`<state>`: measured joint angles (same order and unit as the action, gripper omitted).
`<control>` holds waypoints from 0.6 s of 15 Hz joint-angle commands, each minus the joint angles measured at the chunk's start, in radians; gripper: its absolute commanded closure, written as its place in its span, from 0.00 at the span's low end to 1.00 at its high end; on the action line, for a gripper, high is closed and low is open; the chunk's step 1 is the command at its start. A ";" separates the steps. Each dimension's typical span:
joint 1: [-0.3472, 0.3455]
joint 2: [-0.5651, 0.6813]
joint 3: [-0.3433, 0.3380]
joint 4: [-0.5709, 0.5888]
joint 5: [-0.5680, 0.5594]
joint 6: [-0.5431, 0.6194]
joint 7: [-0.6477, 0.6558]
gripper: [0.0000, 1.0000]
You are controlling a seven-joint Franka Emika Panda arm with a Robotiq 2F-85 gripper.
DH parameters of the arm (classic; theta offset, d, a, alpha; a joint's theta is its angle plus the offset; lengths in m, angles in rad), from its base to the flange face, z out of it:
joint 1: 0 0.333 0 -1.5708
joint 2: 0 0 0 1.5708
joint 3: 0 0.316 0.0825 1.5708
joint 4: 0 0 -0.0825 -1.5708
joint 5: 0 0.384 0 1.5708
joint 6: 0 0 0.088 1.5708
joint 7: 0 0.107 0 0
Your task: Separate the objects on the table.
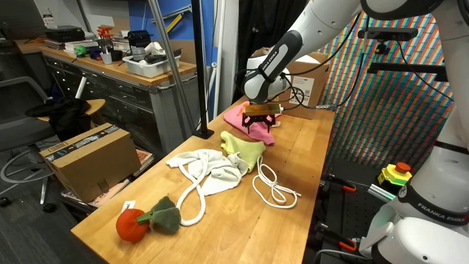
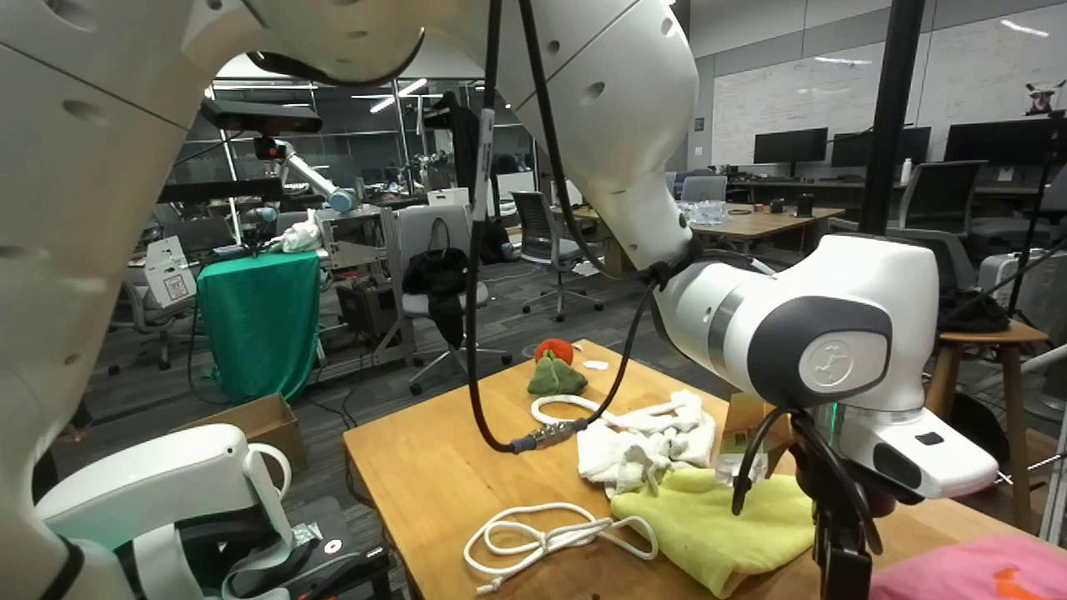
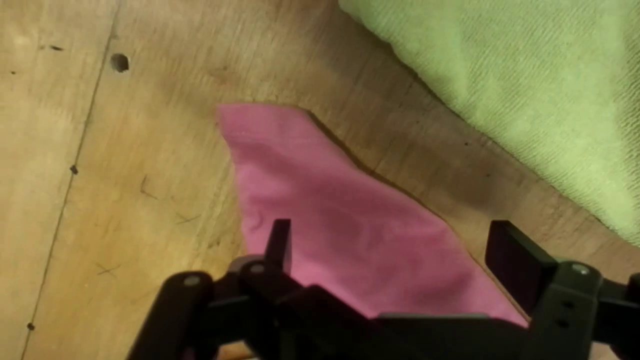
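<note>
In an exterior view the white arm (image 1: 322, 25) reaches in from the right over the table (image 1: 234, 227), its tool (image 1: 258, 129) pointing down above the pink cloth (image 1: 261, 137) toward the far end. The tool's fingers stand spread wide; in the wrist view they flank part of the pink cloth, though whether their tips touch it cannot be told. A small pink-beige cloth (image 1: 276, 124) shows at its right edge, and a cardboard box (image 1: 318, 88) stands beyond. Nearer lies the pale yellow cloth (image 1: 243, 148), a strip of the table's wood parting it from the pink corner in the wrist view. The white rag (image 1: 225, 178) touches it on the left. A thick white rope (image 1: 196, 182) crosses the rag and loops nearer, just beside the orange-and-green plush (image 1: 146, 217) at the near left, where a small white card (image 1: 128, 205) lies too. On the right a thinner white rope (image 1: 274, 186) is tied in loops, its far loop meeting the pale yellow cloth
</note>
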<state>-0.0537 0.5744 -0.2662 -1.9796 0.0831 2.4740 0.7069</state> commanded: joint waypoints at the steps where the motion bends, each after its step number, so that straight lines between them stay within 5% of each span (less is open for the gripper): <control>1: -0.032 -0.007 0.019 -0.005 0.042 -0.026 -0.011 0.00; 9: -0.078 0.016 0.063 -0.010 0.115 -0.019 -0.066 0.00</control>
<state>-0.1107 0.5851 -0.2282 -1.9900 0.1587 2.4546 0.6827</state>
